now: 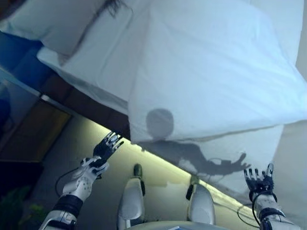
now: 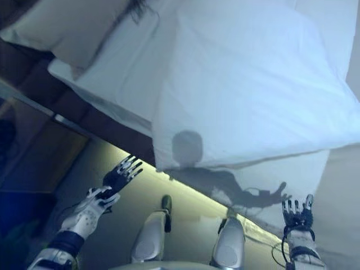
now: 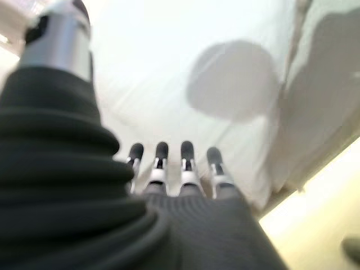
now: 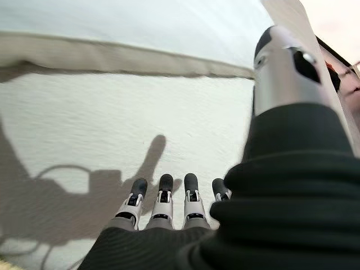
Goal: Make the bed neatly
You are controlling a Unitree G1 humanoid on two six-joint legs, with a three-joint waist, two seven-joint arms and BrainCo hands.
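Note:
A white duvet (image 1: pixel 216 72) covers the bed and its edge hangs over the near side. One white pillow lies at the head of the bed, to the left. My left hand (image 1: pixel 106 147) is open, fingers straight, held in the air just short of the duvet's lower left corner (image 1: pixel 136 139). My right hand (image 1: pixel 259 179) is open, fingers straight, in front of the hanging side of the bedding (image 4: pixel 112 129). Neither hand holds cloth. In the left wrist view the fingers (image 3: pixel 171 169) point at the duvet.
A dark bed frame (image 1: pixel 81 103) runs along the left below the mattress. A lit strip of floor (image 1: pixel 158 165) lies between me and the bed. A dark bedside cabinet (image 1: pixel 29 129) stands at the left.

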